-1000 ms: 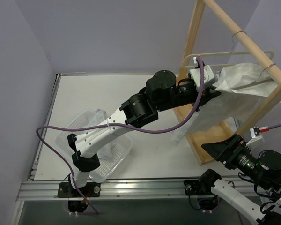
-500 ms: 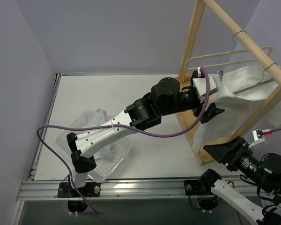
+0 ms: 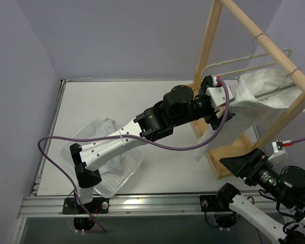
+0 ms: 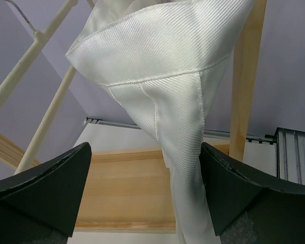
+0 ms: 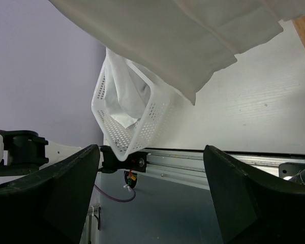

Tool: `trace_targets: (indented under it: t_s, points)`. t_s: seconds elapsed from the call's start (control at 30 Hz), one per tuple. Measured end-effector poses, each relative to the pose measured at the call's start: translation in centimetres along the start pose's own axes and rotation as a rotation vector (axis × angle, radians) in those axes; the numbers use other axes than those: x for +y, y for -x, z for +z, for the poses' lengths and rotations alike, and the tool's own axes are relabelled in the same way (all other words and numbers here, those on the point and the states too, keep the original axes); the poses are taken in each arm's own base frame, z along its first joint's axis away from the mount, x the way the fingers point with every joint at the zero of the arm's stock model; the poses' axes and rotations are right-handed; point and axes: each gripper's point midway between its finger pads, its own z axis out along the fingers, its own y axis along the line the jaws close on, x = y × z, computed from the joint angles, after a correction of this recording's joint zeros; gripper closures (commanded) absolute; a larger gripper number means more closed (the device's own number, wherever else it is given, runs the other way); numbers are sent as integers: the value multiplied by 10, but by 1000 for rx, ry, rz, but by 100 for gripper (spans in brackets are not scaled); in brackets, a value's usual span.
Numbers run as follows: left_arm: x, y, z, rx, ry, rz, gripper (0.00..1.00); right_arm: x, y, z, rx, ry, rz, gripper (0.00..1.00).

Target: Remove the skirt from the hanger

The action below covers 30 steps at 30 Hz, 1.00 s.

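Note:
The white skirt (image 3: 254, 99) hangs from a cream hanger (image 3: 244, 60) on the wooden rack's top rail (image 3: 259, 38). My left gripper (image 3: 221, 113) is at the skirt's left edge, open. In the left wrist view a folded corner of the skirt (image 4: 162, 76) hangs down between the wide-open jaws of the left gripper (image 4: 145, 173), brushing the right finger (image 4: 234, 188); the hanger (image 4: 40, 35) shows at the upper left. My right gripper (image 3: 239, 163) stays low by the rack's near foot, open. In its own view the right gripper (image 5: 152, 173) holds nothing and the skirt (image 5: 183, 35) hangs overhead.
A clear perforated basket (image 3: 107, 157) with white cloth inside sits on the table at the near left, also visible as the basket (image 5: 127, 112) in the right wrist view. The rack's wooden base (image 4: 127, 188) and upright post (image 4: 246, 76) stand close behind the left fingers.
The left gripper let go of the skirt's edge and opened wide. The skirt swung back right and now hangs down again, with the open gripper back at its left edge. The right arm barely moved.

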Motion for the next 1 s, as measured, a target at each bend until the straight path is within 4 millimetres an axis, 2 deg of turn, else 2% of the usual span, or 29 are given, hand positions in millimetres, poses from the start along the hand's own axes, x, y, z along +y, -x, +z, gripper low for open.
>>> trace_targets:
  t_s: [0.1, 0.2, 0.3, 0.33, 0.4, 0.43, 0.53, 0.63, 0.7, 0.73, 0.77, 0.97, 1.0]
  points:
    - [0, 2, 1, -2, -10, 4, 5, 0, 0, 0, 0, 1, 2, 21]
    - [1, 14, 5, -33, -17, 3, 0, 0, 0, 0, -1, 1, 3, 21]
    - [-1, 24, 10, -63, -31, -12, 9, 0, 0, 0, -1, 1, 3, 21]
    - [-2, 26, 12, -70, -37, -17, 17, 0, 0, 0, -1, 1, 3, 21]
    - [-5, 26, 16, -79, -51, -31, 25, 0, 0, -1, -1, 2, 4, 21]
    - [-7, 26, 19, -79, -56, -39, 28, 0, 0, -1, -2, 2, 4, 21]
    - [-11, 20, 29, -76, -75, -57, 28, 0, 0, -2, -3, 3, 7, 21]
    - [-16, 4, 37, -44, -88, -73, 21, 1, 2, -6, -8, 7, 8, 21]
    - [-19, -6, 41, -24, -92, -80, 23, 1, 4, -9, -15, 10, 9, 21]
    - [-20, -9, 42, -18, -94, -85, 28, 1, 4, -11, -18, 12, 10, 21]
    - [-21, -13, 44, -9, -96, -91, 40, 1, 5, -12, -22, 15, 11, 21]
    - [-27, -18, 46, 2, -116, -124, 71, -1, 5, -16, -31, 20, 15, 21]
    - [-28, -17, 46, -1, -120, -129, 88, -2, 5, -16, -31, 18, 15, 21]
